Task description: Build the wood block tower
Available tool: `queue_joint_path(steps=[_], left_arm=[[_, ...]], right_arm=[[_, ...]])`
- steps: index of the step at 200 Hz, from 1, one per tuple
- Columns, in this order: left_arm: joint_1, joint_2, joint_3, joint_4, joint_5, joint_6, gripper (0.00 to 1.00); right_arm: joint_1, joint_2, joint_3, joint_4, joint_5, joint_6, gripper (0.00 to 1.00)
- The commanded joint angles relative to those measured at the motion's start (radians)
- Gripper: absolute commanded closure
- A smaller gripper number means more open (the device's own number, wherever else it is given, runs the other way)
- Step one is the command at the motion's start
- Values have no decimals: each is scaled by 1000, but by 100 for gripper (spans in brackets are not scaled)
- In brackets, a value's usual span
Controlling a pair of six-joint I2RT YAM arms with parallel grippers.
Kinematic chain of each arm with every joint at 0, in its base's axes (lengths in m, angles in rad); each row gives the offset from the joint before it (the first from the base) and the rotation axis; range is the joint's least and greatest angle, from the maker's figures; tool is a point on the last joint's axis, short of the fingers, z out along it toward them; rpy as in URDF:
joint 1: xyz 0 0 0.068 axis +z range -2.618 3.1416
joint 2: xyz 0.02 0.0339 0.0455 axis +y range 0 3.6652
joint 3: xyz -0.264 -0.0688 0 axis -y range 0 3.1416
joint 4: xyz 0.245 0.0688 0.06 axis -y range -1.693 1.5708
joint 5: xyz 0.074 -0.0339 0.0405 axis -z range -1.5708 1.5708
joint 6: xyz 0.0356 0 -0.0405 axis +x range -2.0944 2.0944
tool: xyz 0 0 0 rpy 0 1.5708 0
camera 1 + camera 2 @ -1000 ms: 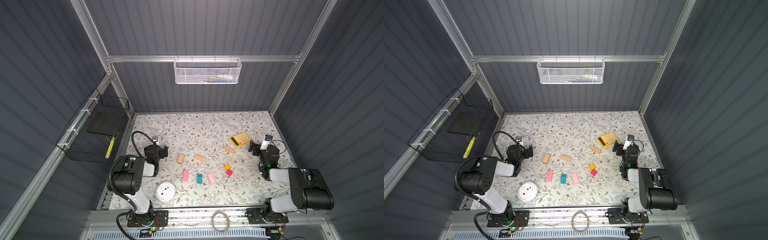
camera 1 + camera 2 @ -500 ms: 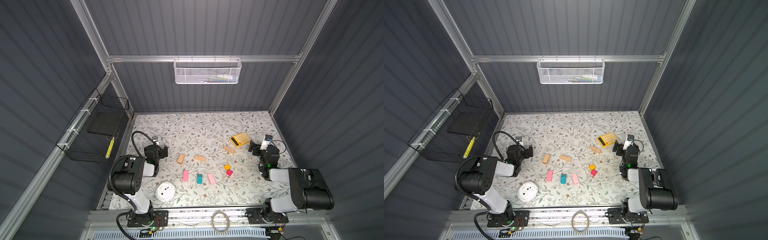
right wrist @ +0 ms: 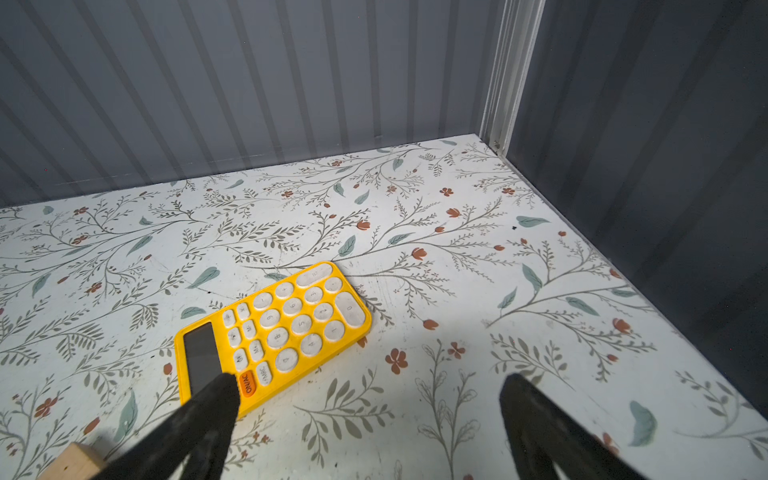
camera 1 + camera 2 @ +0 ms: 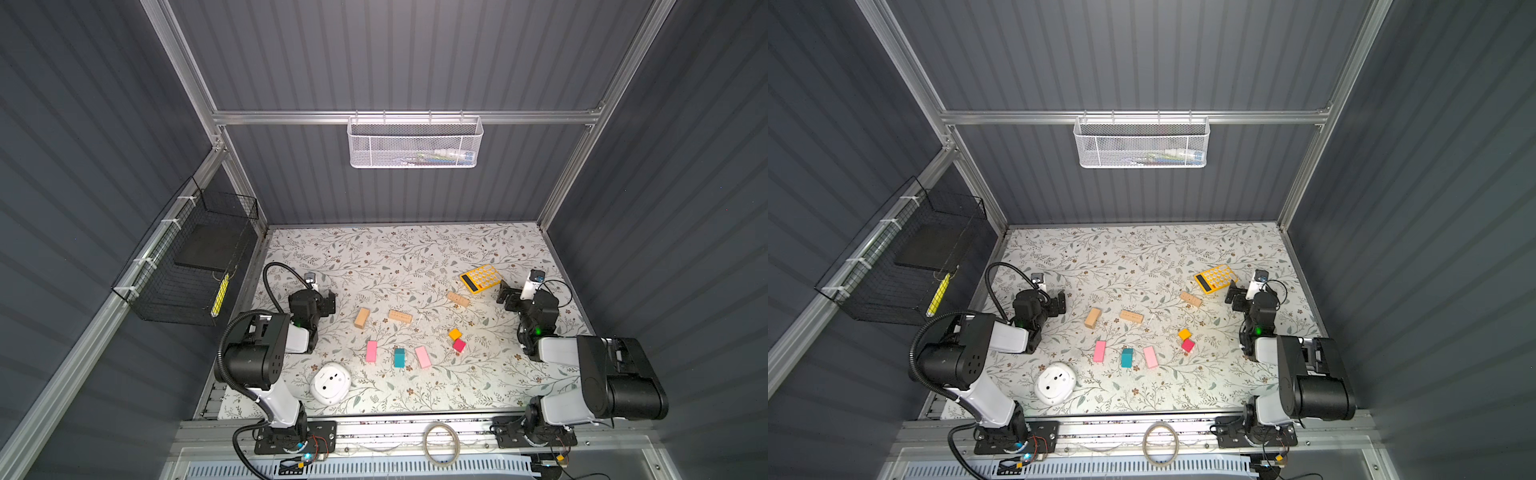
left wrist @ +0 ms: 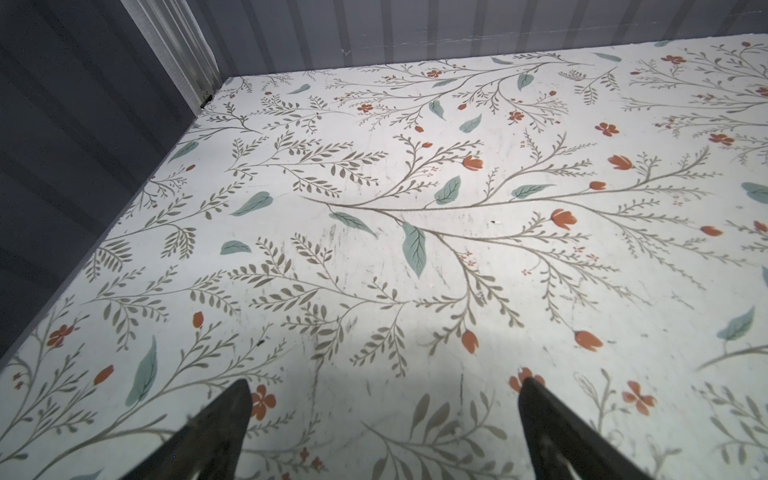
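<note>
Tan, pink, orange, magenta-red and teal small wooden blocks [image 4: 400, 316] lie scattered across the middle of the floral-patterned surface [image 4: 374, 257], both arms folded low at its sides, left end effector [image 5: 385, 386] and right end effector [image 3: 370, 380] spread wide, empty.

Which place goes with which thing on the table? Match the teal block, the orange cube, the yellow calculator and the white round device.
Things:
1 teal block
2 orange cube
3 yellow calculator
4 white round device

Places:
A just in front of the open right claw
B between the two pink slabs
C nearest the front edge of the table
D right beside the red cube

Pairs: 1-B; 2-D; 3-A; 4-C
</note>
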Motion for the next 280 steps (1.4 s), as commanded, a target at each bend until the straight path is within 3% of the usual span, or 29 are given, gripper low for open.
queue_joint_path(steps=[1, 31, 56, 96, 173, 238, 280], left_arm=[[6, 11, 15, 25, 9, 1, 0], [6, 7, 15, 39, -12, -2, 0], [6, -63, 103, -195, -66, -36, 0], [6, -116, 201, -407, -35, -41, 0], [4, -294, 240, -535, 12, -68, 2], [3, -443, 299, -679, 89, -105, 7], [-55, -474, 372, -805, 98, -95, 9]], right_arm=[[1, -4, 2, 8, 8, 2, 1], [1, -4, 1, 11, 7, 2, 1], [-1, -7, 1, 13, 11, 2, 1], [0, -107, 57, -174, 15, 5, 1], [2, -206, 118, -387, 6, 34, 1], [28, -291, 252, -690, -8, 49, 1], [74, -328, 334, -869, -14, 43, 1]])
